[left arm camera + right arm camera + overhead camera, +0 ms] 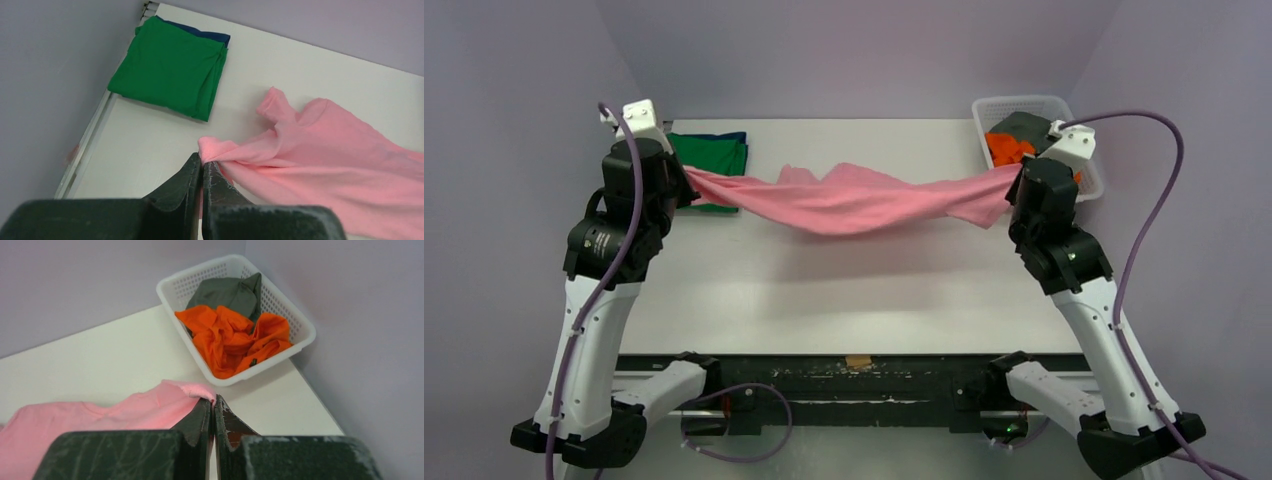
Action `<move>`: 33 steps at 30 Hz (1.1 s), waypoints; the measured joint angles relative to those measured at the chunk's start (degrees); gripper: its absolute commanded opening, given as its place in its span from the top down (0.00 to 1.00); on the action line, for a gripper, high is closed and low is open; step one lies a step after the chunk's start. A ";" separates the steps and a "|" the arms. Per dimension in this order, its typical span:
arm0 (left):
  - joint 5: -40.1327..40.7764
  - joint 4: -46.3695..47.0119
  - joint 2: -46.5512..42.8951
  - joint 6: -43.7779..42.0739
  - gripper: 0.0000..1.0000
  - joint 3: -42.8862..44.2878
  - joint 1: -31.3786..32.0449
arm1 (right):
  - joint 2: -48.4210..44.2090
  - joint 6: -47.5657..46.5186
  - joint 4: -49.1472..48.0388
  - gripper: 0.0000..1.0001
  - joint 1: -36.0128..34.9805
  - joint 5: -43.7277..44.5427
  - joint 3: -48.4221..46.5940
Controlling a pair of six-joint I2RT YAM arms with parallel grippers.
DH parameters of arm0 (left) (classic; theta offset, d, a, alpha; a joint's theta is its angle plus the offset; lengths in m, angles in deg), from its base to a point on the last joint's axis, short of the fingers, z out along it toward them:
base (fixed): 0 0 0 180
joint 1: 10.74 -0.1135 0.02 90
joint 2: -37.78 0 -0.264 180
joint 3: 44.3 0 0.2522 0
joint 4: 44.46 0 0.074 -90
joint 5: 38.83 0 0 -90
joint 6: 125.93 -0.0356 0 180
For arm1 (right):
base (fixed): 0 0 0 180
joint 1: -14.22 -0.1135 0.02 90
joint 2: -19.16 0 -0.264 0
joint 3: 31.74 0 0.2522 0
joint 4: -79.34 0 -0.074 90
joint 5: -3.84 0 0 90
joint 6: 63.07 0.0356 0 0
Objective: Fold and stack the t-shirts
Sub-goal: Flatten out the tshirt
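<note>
**Pink shirt held up, ready to be spread**

Far left, a folded green t-shirt (170,70) lies on the table (824,290). The left gripper (202,164) pinches one end of the pink t-shirt (864,200), which sags in mid-air across to the right gripper (215,405), clamped on the other end. The next move is probably to lower both ends evenly and lay it flat.
</note>
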 measured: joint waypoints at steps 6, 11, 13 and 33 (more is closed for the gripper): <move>-0.50 -0.42 0.90 0.28 1.00 -3.23 -1.57 | 2.89 1.20 1.14 1.00 3.26 -2.89 2.71; -1.84 1.64 12.83 0.39 0.91 0.57 -4.09 | 8.09 1.49 -0.72 1.00 8.20 -6.93 2.89; -2.75 4.07 20.55 0.85 0.96 2.73 -5.16 | 11.98 2.29 -2.75 1.00 10.32 -8.66 3.19; -19.87 17.53 13.81 10.45 0.09 -28.96 3.15 | 23.45 17.22 -10.84 1.00 16.92 -23.91 20.28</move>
